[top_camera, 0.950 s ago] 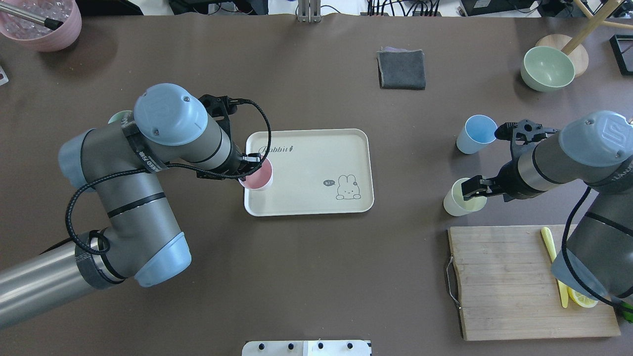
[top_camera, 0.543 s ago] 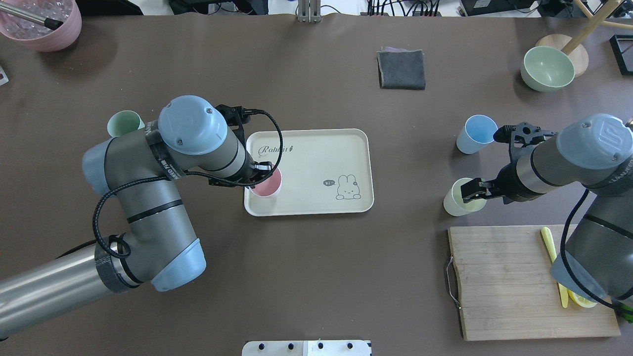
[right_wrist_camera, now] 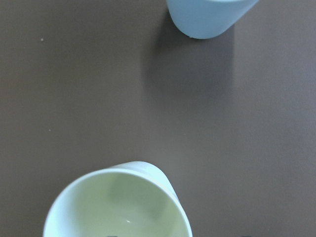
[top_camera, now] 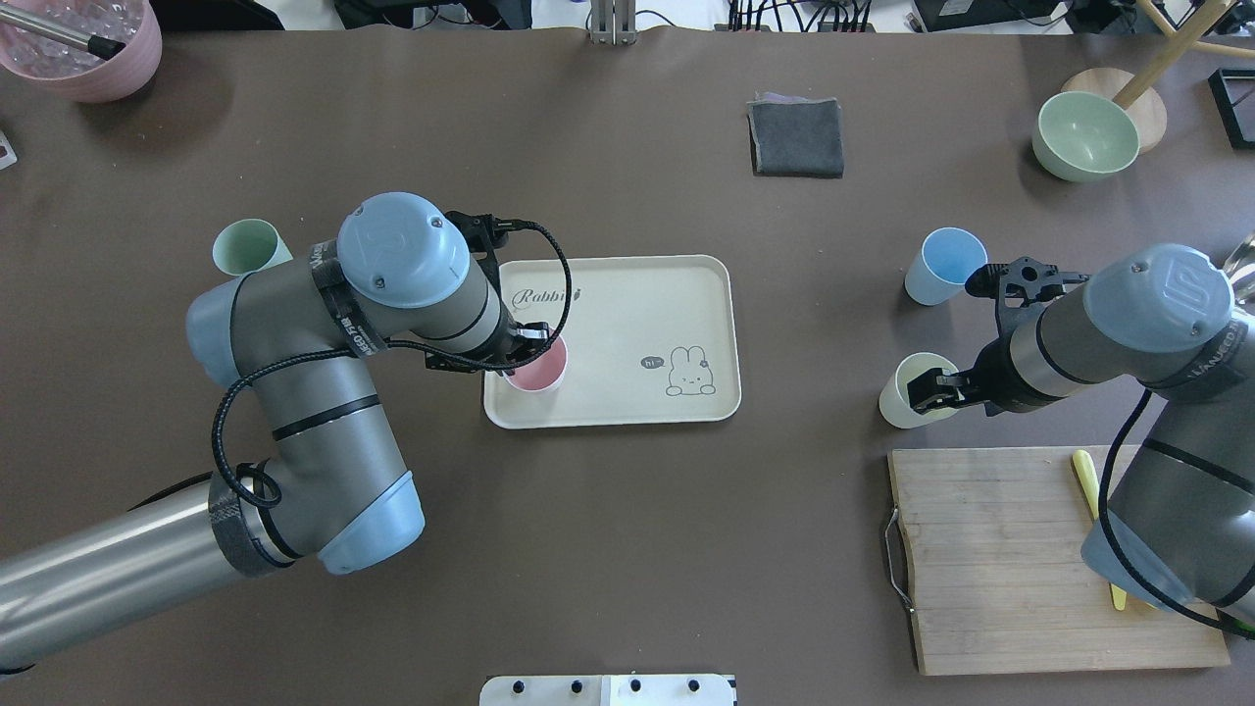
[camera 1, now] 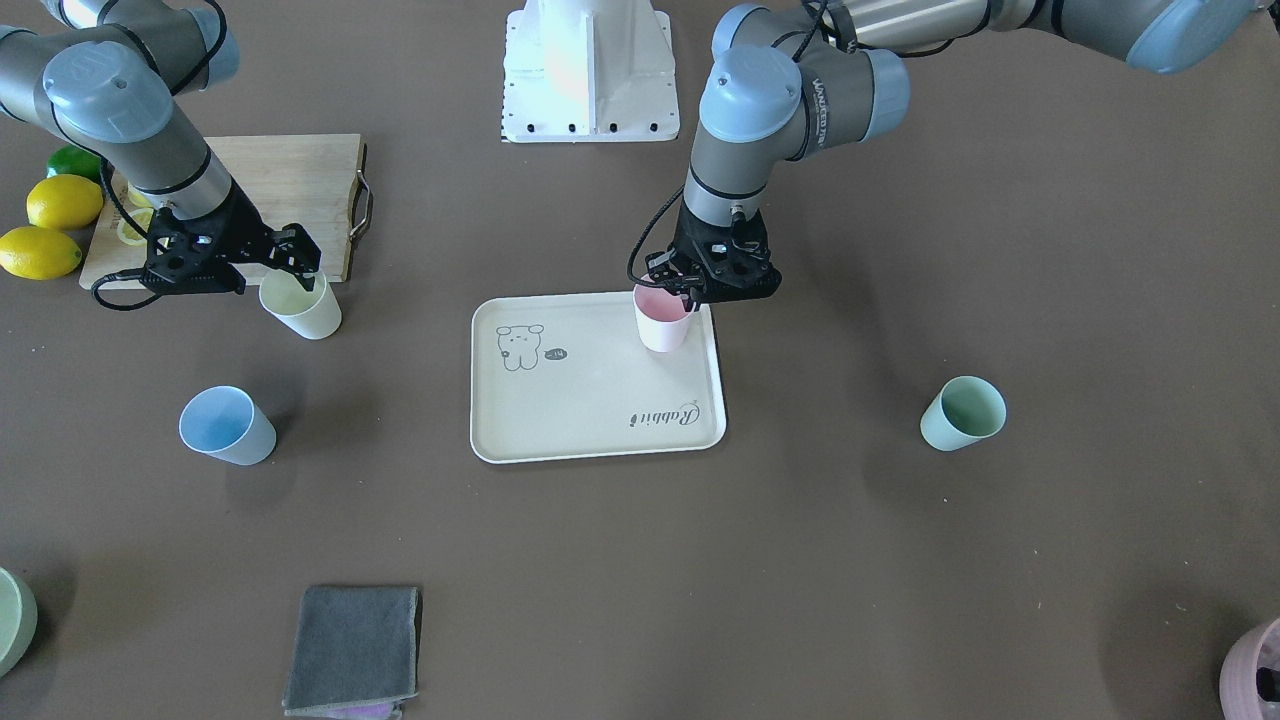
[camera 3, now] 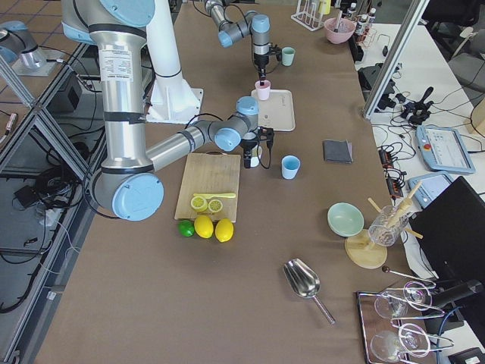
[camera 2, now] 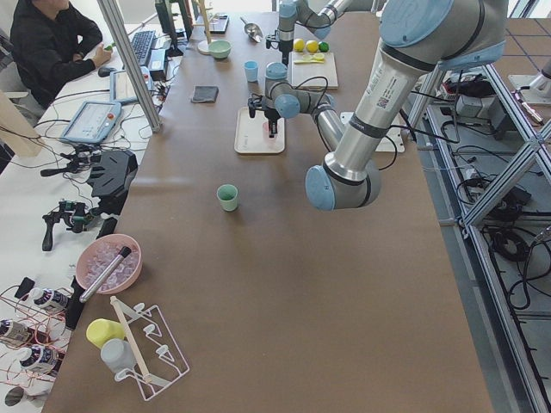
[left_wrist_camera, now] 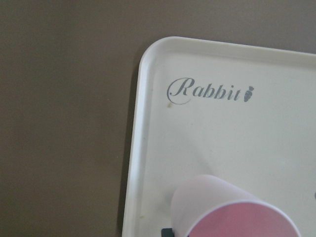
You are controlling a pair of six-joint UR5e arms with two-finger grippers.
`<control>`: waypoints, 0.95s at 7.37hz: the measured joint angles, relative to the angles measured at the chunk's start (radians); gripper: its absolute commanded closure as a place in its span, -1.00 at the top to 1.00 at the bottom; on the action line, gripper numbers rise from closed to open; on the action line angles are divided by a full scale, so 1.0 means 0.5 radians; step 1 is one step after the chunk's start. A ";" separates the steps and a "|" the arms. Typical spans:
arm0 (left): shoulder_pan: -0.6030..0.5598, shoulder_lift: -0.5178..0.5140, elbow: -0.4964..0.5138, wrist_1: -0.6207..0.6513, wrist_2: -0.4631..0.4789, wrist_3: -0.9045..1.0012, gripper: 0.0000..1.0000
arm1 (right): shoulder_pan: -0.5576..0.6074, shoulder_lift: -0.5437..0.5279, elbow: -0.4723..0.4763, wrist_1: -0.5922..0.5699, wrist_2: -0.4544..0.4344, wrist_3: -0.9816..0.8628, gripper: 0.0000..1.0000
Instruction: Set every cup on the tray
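While the left gripper's [top_camera: 529, 343] fingers pinch the pink cup [top_camera: 537, 373] at the tray's [top_camera: 627, 324] overhead 8 o'clock, release seems next; the right gripper [top_camera: 931, 390] is closing on the yellow cup [top_camera: 894, 407] but doesn't grip it yet.

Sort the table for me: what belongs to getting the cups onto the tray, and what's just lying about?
Job: tray, pink cup, pale yellow cup, light blue cup, mint cup.
Lying about: grey cloth, green bowl, cutting board, lemons, pink pot, metal scoop.
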 measured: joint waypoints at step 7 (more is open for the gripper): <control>0.047 0.008 -0.068 0.001 0.121 0.007 0.94 | 0.104 0.052 0.074 -0.018 0.068 0.003 -1.00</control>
